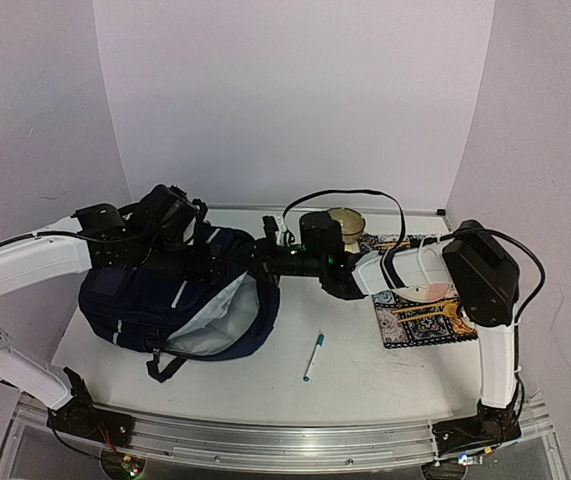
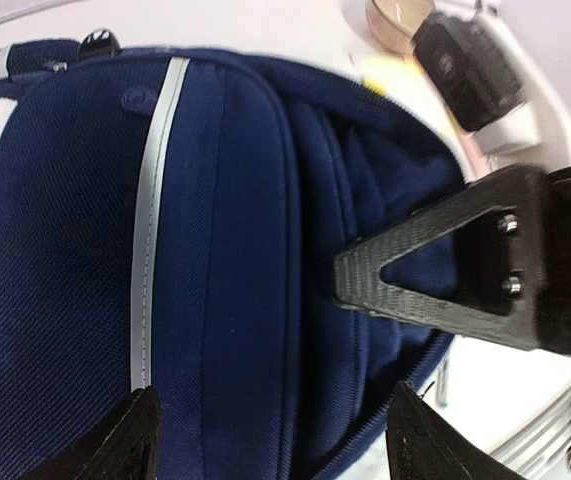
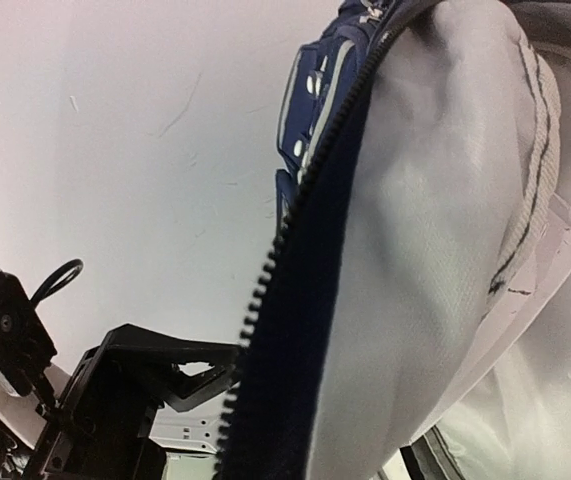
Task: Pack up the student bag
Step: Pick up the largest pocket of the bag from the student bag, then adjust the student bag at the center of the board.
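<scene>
Right gripper point(image 1: 268, 241), reaching in from the right side of the white table point(image 1: 365, 395), is closed on the zippered rim of the student bag point(image 1: 155, 295). The bag, a large navy backpack, lies on its side on the left half of the tabletop, its mouth turned toward the right and the near edge. Seen from the left wrist, one black triangular finger point(image 2: 415, 270) of that gripper presses against the outside of the bag's opening; its partner is hidden behind the fabric. From the right wrist, the row of zipper teeth point(image 3: 285, 250) runs close past the lens, with pale grey lining point(image 3: 435, 230) bulging beside it. Left gripper point(image 1: 180, 218) hovers over the far top of the bag with its jaws spread wide and nothing between them. Its two fingertips frame the navy front panel and a grey stripe point(image 2: 150, 250) running along it; whether they touch the cloth cannot be told. On the bare table just right of the bag's mouth lies a white pen point(image 1: 313, 357) with a teal cap, apart from the bag. Farther right, under the right arm's forearm, a patterned mat point(image 1: 420, 322) lies flat, with a small pink-and-white item point(image 1: 430, 293) on it that is too small to identify. A round tan container point(image 1: 346, 222) stands near the back edge of the table, behind the right wrist.
</scene>
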{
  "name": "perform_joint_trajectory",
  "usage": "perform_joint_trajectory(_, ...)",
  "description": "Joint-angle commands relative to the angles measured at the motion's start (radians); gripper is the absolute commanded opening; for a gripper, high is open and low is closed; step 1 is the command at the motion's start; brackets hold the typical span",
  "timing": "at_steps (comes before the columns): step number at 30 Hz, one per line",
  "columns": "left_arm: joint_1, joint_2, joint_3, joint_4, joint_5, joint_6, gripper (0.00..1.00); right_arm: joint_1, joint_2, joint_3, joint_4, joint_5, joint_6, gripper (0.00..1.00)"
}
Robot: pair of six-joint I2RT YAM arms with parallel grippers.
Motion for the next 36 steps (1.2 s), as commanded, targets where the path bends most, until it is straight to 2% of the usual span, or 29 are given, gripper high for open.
perform_joint_trajectory(1,0.032,0.005,0.079,0.008,-0.049,-0.068,0.79,-0.050,-0.009,0.108,0.329,-0.164,0.082,0.00)
perform_joint_trajectory(5,0.044,0.003,0.110,0.008,-0.046,-0.092,0.76,-0.114,-0.026,0.138,0.353,-0.233,0.091,0.00)
perform_joint_trajectory(10,0.043,0.044,0.130,0.010,0.000,-0.116,0.76,-0.132,-0.010,0.153,0.353,-0.303,0.092,0.00)
perform_joint_trajectory(20,0.044,0.136,0.202,0.012,0.163,-0.078,0.75,-0.132,0.007,0.172,0.367,-0.288,0.100,0.00)
perform_joint_trajectory(22,0.045,0.138,0.202,0.003,0.148,-0.060,0.67,-0.131,0.004,0.163,0.364,-0.272,0.088,0.00)
perform_joint_trajectory(27,0.064,0.129,0.222,-0.016,0.144,-0.037,0.26,-0.131,-0.002,0.135,0.348,-0.253,0.076,0.03)
perform_joint_trajectory(30,0.065,0.123,0.243,-0.022,0.147,-0.022,0.01,-0.131,-0.031,0.096,0.269,-0.227,0.022,0.08)
perform_joint_trajectory(32,0.065,0.118,0.256,-0.022,0.136,-0.016,0.00,-0.131,-0.064,0.073,0.175,-0.202,-0.022,0.16)
perform_joint_trajectory(36,0.067,0.125,0.294,-0.024,0.077,-0.016,0.00,-0.130,-0.159,0.031,-0.114,-0.097,-0.155,0.38)
